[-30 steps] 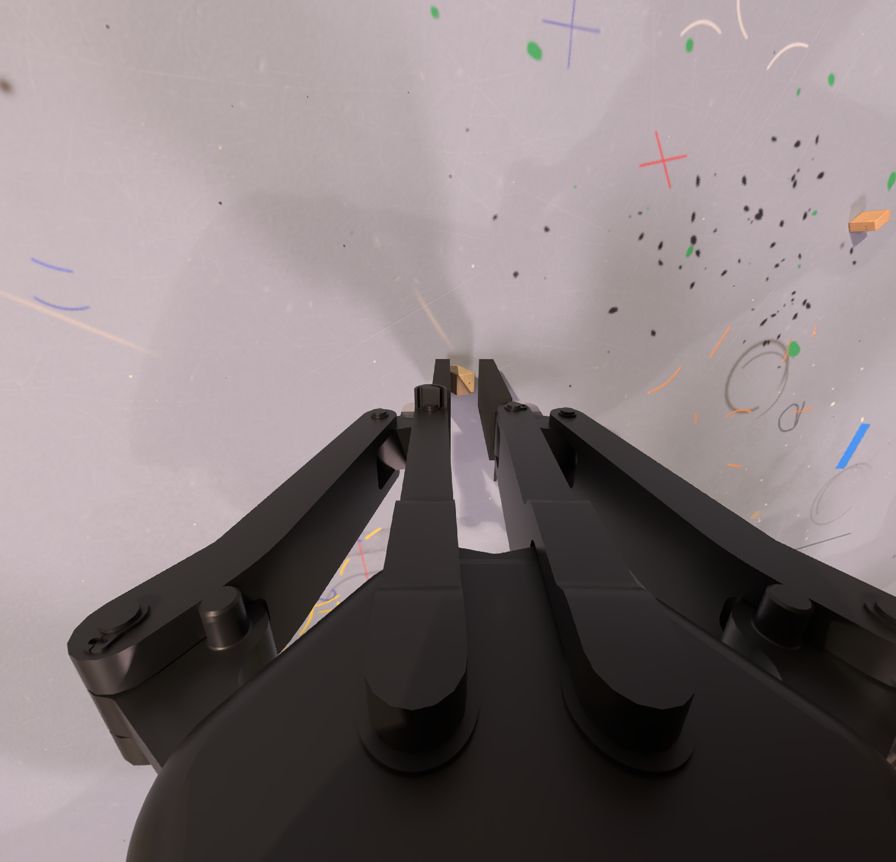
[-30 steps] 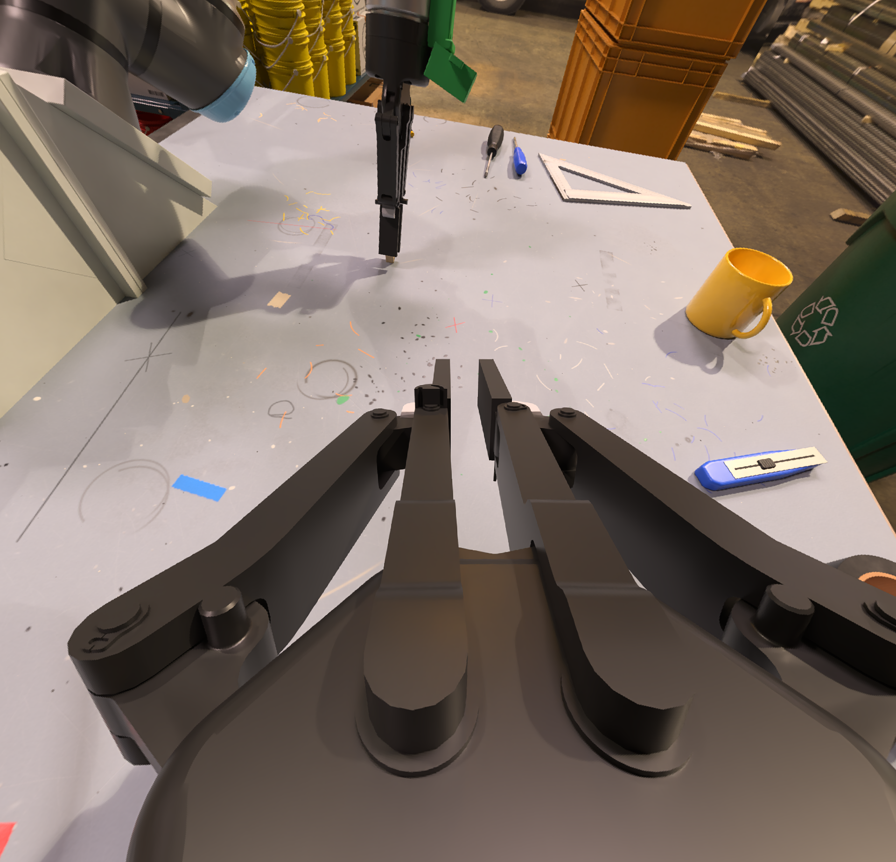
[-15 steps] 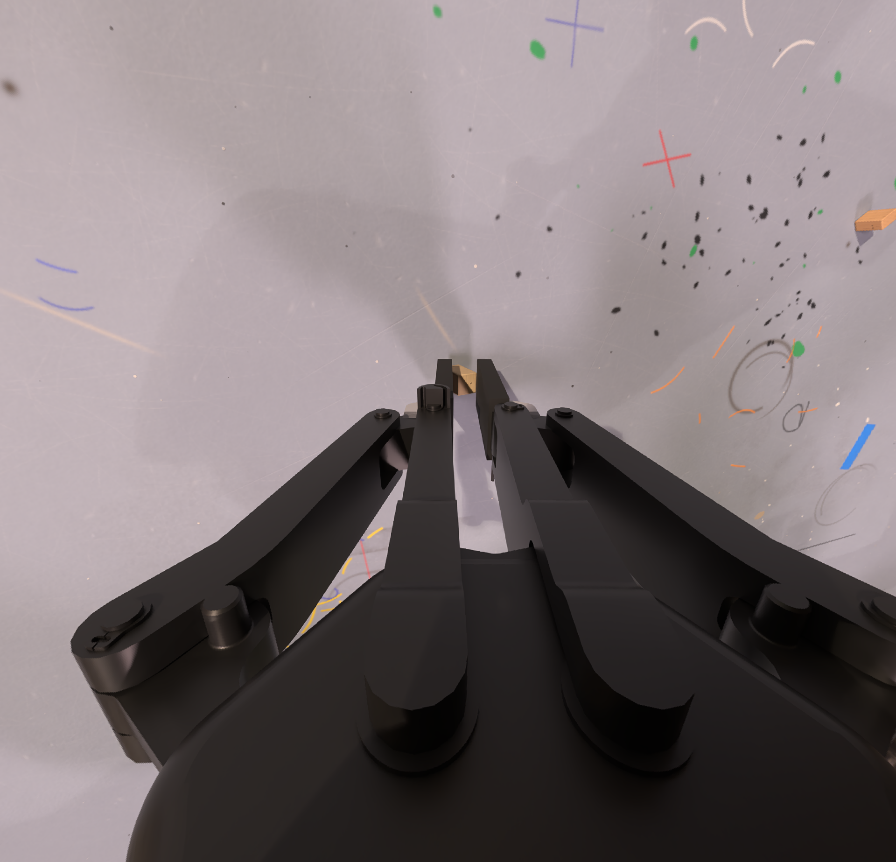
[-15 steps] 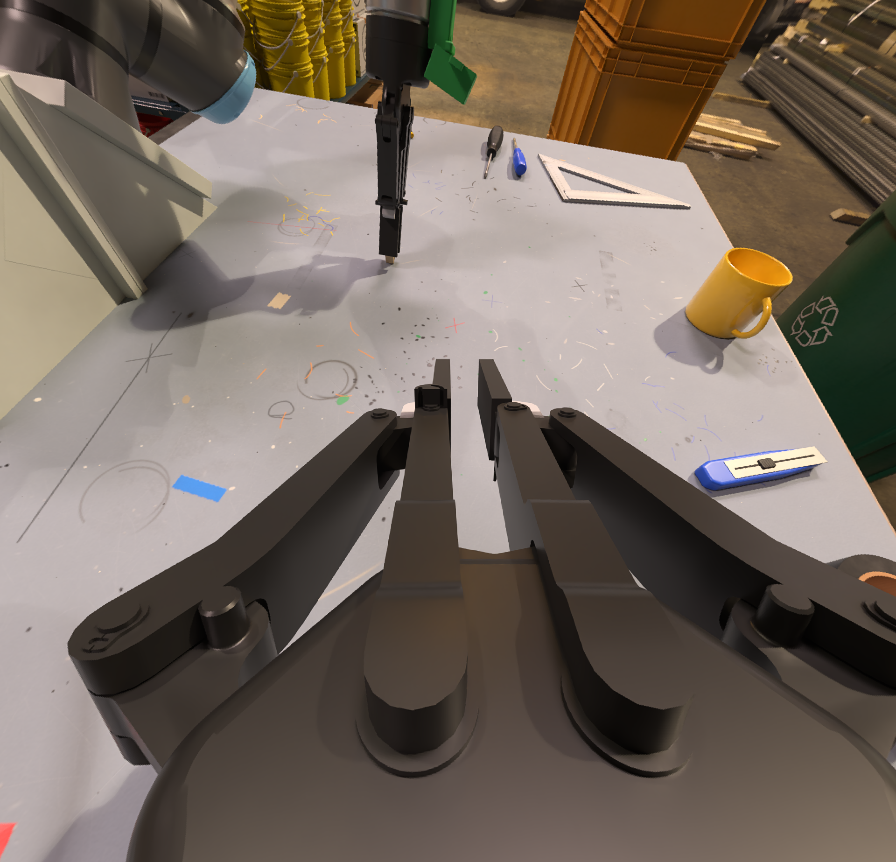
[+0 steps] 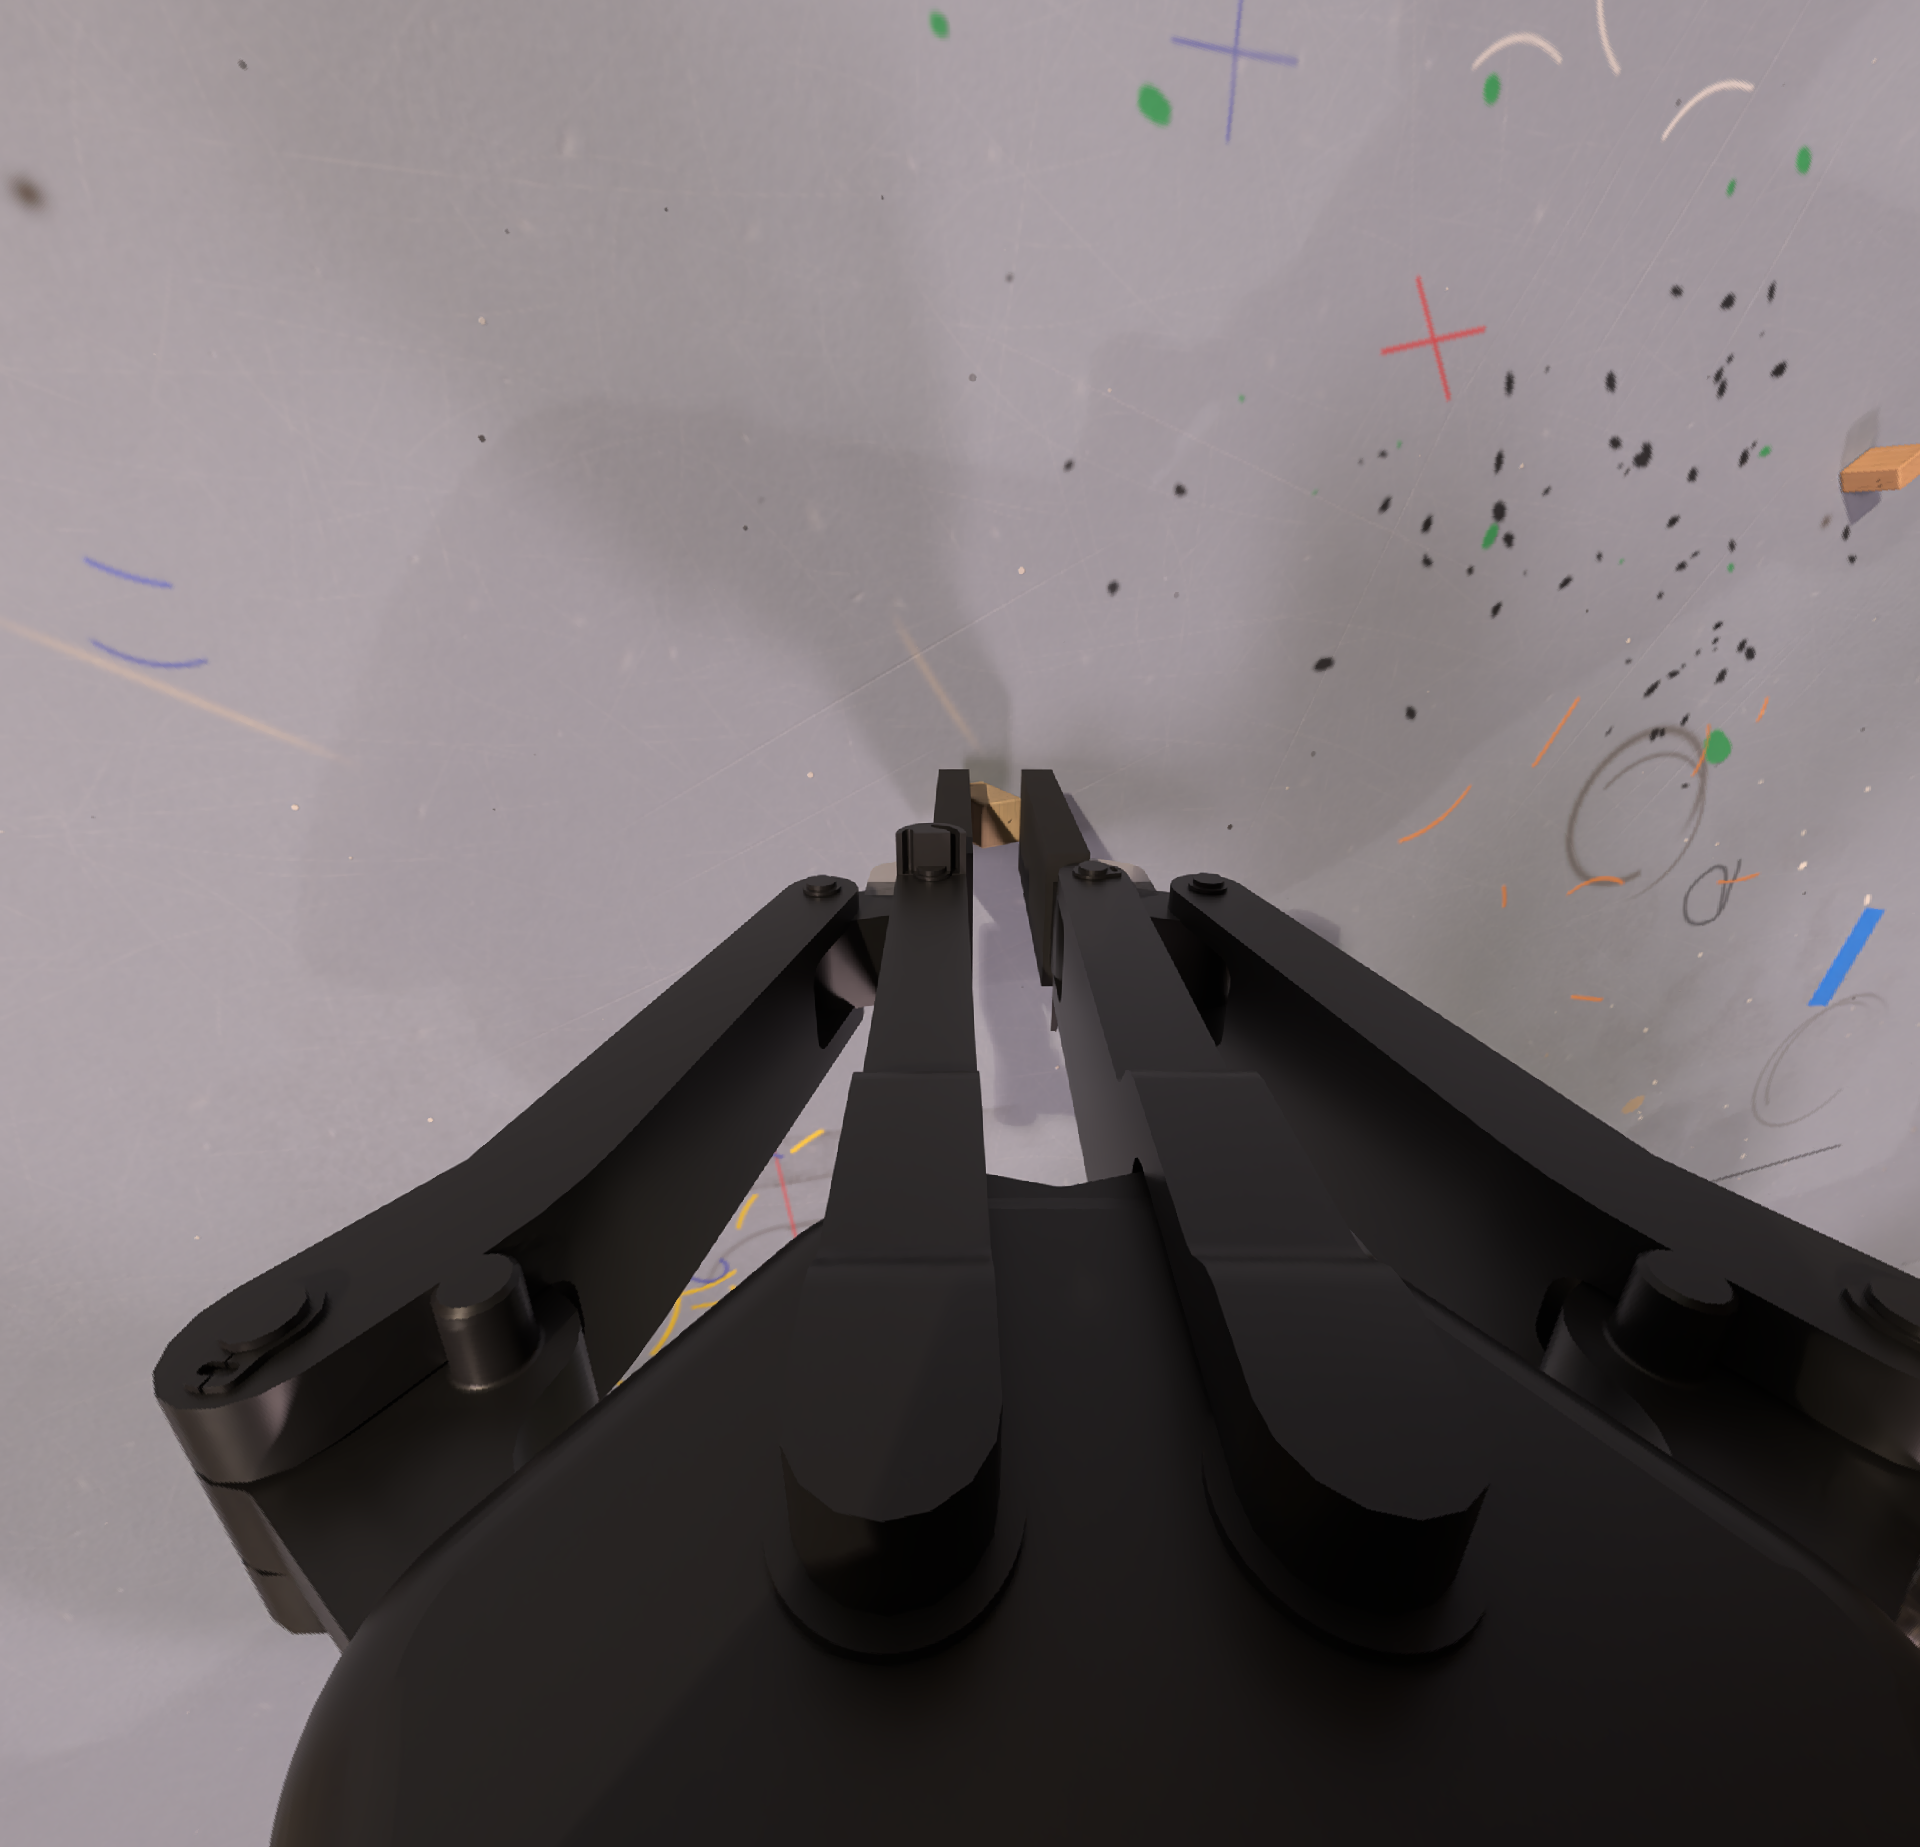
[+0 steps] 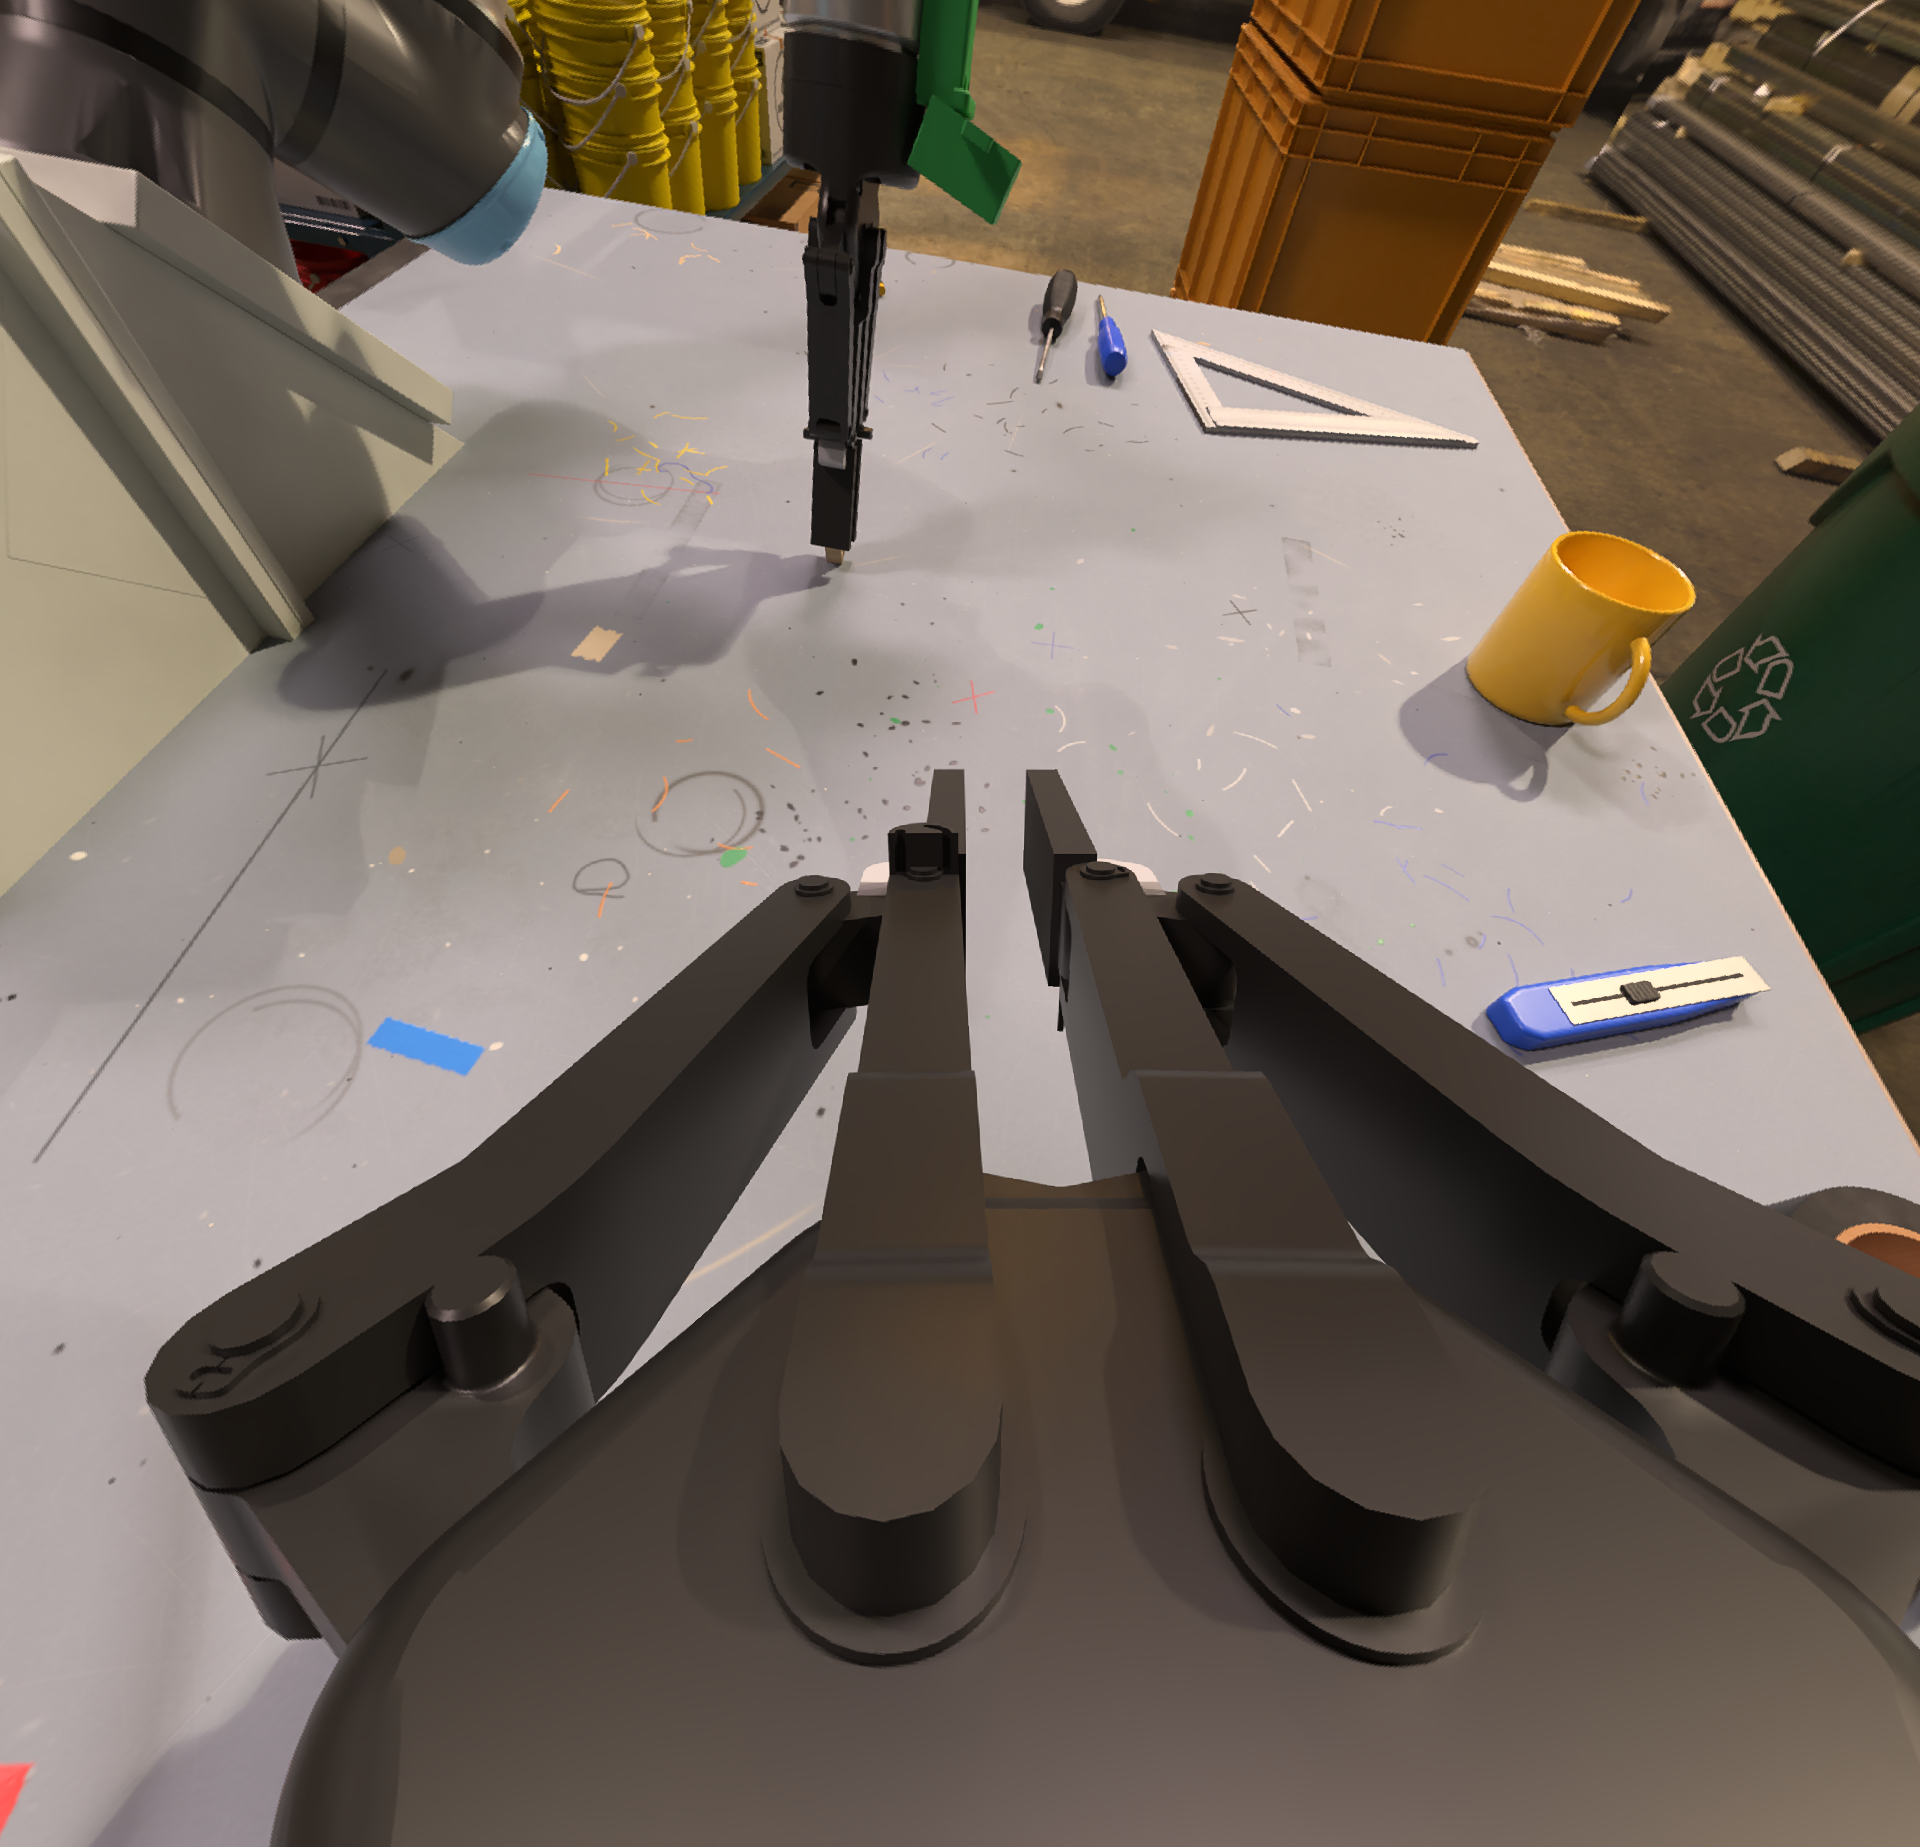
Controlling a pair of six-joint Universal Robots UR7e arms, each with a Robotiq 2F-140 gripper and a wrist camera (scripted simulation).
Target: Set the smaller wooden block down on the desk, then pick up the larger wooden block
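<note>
Left gripper (image 5: 994,800) points straight down, and I see its two fingers pinched on the smaller wooden block (image 5: 995,812), a tan chip wedged at the very tips. From the right wrist view that same gripper (image 6: 834,540) hangs upright with the block's tan corner poking out below the tips, right at the desk (image 6: 1143,571); I cannot tell whether it touches the surface or sits a hair above. Its shadow meets the tips there.

On my left wrist view the larger wooden block (image 5: 1878,469) lies flat at the far right edge of the picture, partly cut off by the frame, well apart from the held block. Between the two runs bare desk with black speckles and a red cross mark (image 5: 1432,338), so that stretch is open.

Right gripper (image 6: 994,795) hovers low over the desk's near middle, fingers drawn close with a narrow gap and nothing between them. Open surface lies ahead of it. To its right sit a blue utility knife (image 6: 1626,999) near the desk's edge and a yellow mug (image 6: 1579,625) close to the same edge. At the far edge rest two screwdrivers (image 6: 1081,327) and a set square (image 6: 1299,397). A pale green box (image 6: 156,426) crowds the left side.
</note>
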